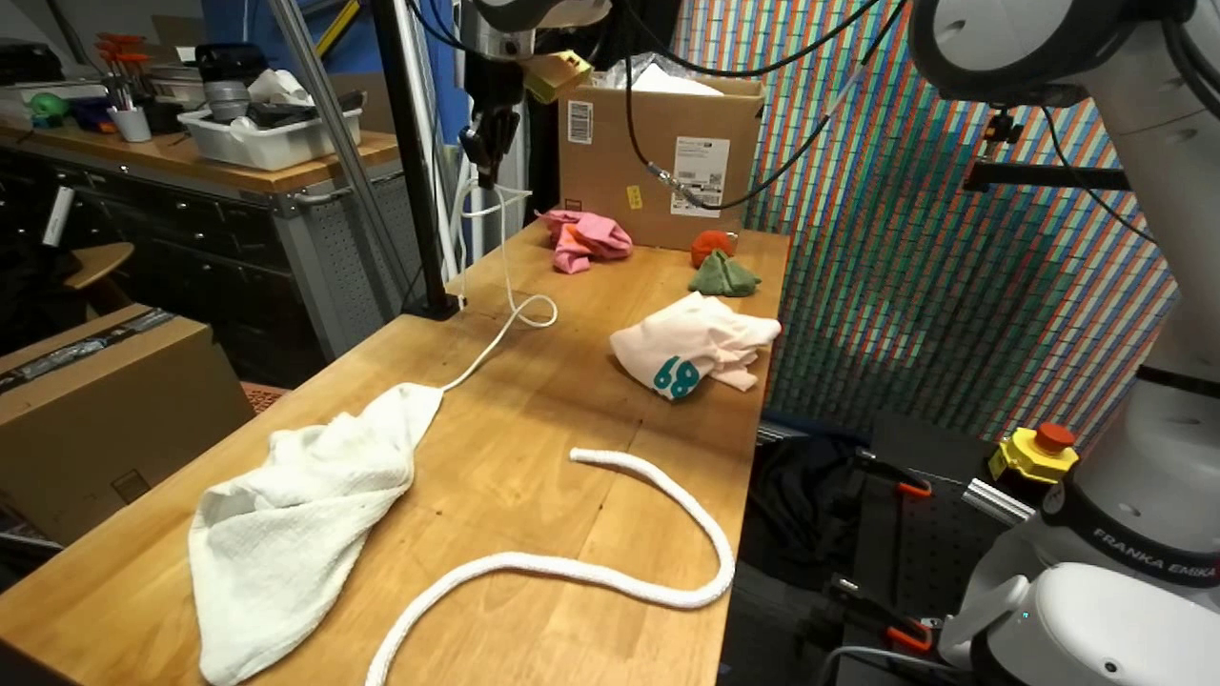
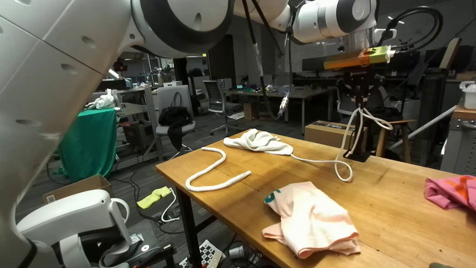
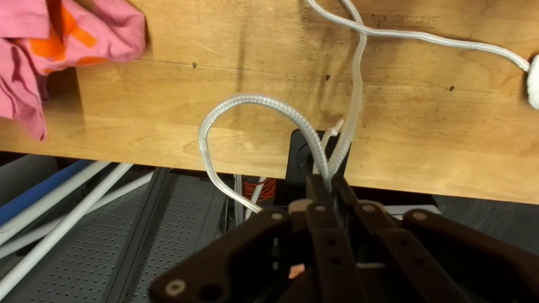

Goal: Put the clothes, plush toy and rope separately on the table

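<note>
Above the edge of the table (image 1: 534,410), the fingers (image 3: 318,191) pinch a thin white cord (image 3: 357,78)

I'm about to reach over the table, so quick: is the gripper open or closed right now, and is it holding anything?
Gripper: closed, holding the thin white cord.
</note>
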